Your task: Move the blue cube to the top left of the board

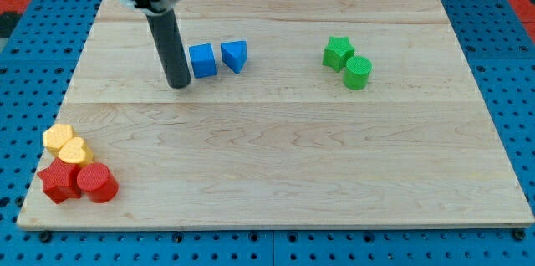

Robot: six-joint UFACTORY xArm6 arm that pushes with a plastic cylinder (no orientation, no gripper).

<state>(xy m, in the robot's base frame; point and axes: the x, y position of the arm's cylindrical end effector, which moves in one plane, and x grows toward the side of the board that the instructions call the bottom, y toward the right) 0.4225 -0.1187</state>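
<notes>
The wooden worktop (276,157) lies bare across its middle, bottom right and top-left corner, with 2 yellow blocks (67,145) and 2 red blocks (77,182) bunched at the bottom-left edge and a green star (338,52) touching a green cylinder (358,73) toward the upper right. The blue cube (202,60), a plain solid blue, sits in the upper left-centre, well clear of every edge, with a blue wedge (235,55) just beside it on the view's right. My tip (178,84) rests just left of the cube, slightly lower; the rod carries no jaws.
</notes>
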